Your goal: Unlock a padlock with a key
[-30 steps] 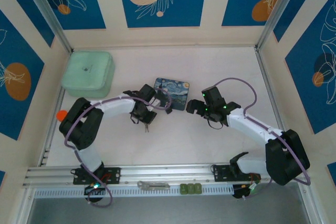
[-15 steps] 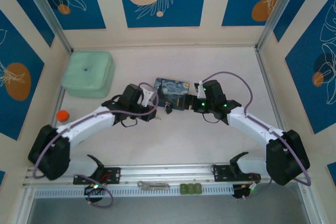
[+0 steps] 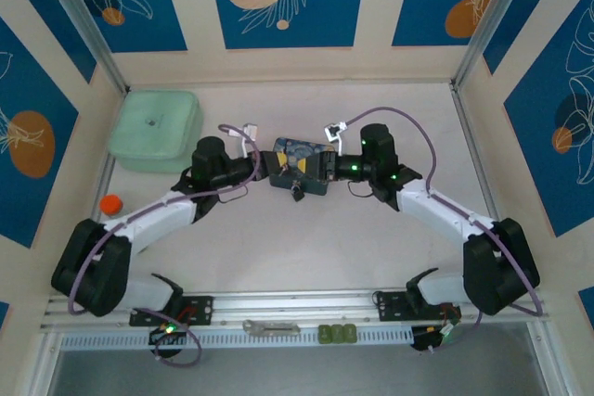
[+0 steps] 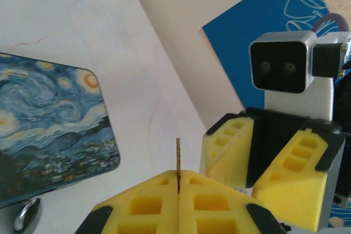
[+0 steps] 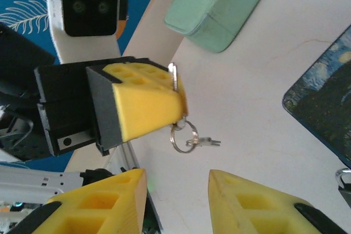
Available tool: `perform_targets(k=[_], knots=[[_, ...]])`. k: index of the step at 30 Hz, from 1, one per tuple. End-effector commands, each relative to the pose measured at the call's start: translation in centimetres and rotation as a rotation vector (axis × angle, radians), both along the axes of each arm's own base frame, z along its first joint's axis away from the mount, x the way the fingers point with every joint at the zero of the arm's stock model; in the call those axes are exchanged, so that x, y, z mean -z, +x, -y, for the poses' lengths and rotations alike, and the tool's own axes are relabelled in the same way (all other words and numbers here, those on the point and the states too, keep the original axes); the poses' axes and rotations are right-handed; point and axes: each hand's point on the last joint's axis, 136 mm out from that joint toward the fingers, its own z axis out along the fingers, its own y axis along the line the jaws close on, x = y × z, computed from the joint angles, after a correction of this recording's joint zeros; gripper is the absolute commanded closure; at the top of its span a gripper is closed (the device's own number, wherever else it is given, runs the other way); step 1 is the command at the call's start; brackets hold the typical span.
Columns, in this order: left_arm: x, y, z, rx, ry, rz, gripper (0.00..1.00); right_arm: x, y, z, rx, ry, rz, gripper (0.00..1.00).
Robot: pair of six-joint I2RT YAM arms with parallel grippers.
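Observation:
The key (image 4: pixel 178 157) is a thin blade standing up from my left gripper (image 4: pixel 179 176), which is shut on it. In the right wrist view the key (image 5: pixel 173 75) sticks out of the left gripper (image 5: pixel 178 100), with a ring and a second small key (image 5: pixel 204 142) dangling below. My right gripper (image 5: pixel 176 179) faces it, jaws apart with nothing between them. Seen from above, the left gripper (image 3: pixel 264 166) and right gripper (image 3: pixel 325 167) meet over the starry tin (image 3: pixel 299 164). The padlock (image 3: pixel 297 192) lies at the tin's near edge, with its shackle (image 4: pixel 24 215) showing.
A mint green box (image 3: pixel 155 129) sits at the back left and an orange knob (image 3: pixel 111 203) by the left wall. A grey tool (image 3: pixel 271 327) and green blocks (image 3: pixel 337 333) lie on the front rail. Walls close in on three sides.
Both arms have swung up and inward to the tin, the left carrying the key. The right gripper's jaws have narrowed a lot.

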Motion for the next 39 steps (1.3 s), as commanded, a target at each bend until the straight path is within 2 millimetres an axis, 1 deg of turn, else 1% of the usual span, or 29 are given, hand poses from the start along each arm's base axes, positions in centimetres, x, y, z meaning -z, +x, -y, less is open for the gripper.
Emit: perform_targets(k=[1, 4, 8, 12, 15, 20, 22, 24, 25, 26, 27, 30, 32, 33, 35, 39], knots=[[-3.9, -0.9, 0.7, 0.075, -0.165, 0.045, 1.00, -1.6, 0.2, -0.5, -0.061, 0.021, 0.084, 0.66], [-3.9, -1.3, 0.7, 0.091, -0.177, 0.032, 1.00, -2.3, 0.8, -0.6, -0.096, 0.057, 0.095, 0.67], [-3.7, -1.5, 0.3, 0.072, -0.172, 0.018, 1.00, -2.5, 0.7, -1.8, -0.142, 0.054, 0.115, 0.67], [-3.1, -1.8, 0.1, 0.054, -0.162, -0.001, 1.00, -2.9, 0.7, -2.0, -0.136, 0.050, 0.148, 0.67], [-3.0, -2.0, 0.3, 0.059, -0.171, -0.011, 1.00, -2.7, 0.6, -2.4, -0.152, 0.042, 0.146, 0.66], [-3.4, -1.7, 0.3, 0.049, -0.205, -0.019, 1.00, -2.2, -0.3, -2.9, -0.184, 0.058, 0.119, 0.66], [-3.1, -1.4, 0.1, 0.021, -0.195, -0.032, 1.00, -2.2, -0.7, -2.9, -0.182, 0.055, 0.121, 0.65], [-2.6, -1.1, -0.2, -0.011, -0.175, -0.050, 1.00, -1.7, -0.9, -2.9, -0.161, 0.013, 0.127, 0.60], [-2.5, -1.0, -0.3, -0.021, -0.170, -0.056, 1.00, -1.2, -0.9, -2.9, -0.136, -0.028, 0.141, 0.53], [-2.6, -1.0, -0.4, -0.022, -0.171, -0.060, 1.00, -0.8, -0.7, -2.8, -0.108, -0.067, 0.158, 0.50], [-2.6, -1.1, -0.3, -0.023, -0.171, -0.063, 1.00, -0.5, -0.5, -2.8, -0.083, -0.105, 0.183, 0.49], [-2.8, -1.4, -0.2, -0.022, -0.172, -0.071, 1.00, -0.6, 0.4, -2.7, -0.036, -0.153, 0.235, 0.49], [-2.8, -1.5, -0.1, -0.016, -0.172, -0.076, 1.00, -0.7, 0.8, -2.9, -0.031, -0.170, 0.256, 0.51], [-2.7, -1.5, -0.1, -0.016, -0.174, -0.079, 1.00, -0.7, 0.9, -3.0, -0.033, -0.175, 0.265, 0.53], [-2.7, -1.6, 0.1, -0.011, -0.178, -0.081, 1.00, -0.9, 1.0, -3.2, -0.037, -0.179, 0.278, 0.64], [-2.1, -1.6, 0.4, -0.008, -0.186, -0.105, 1.00, -1.3, 1.0, -3.3, -0.036, -0.174, 0.300, 0.81]])
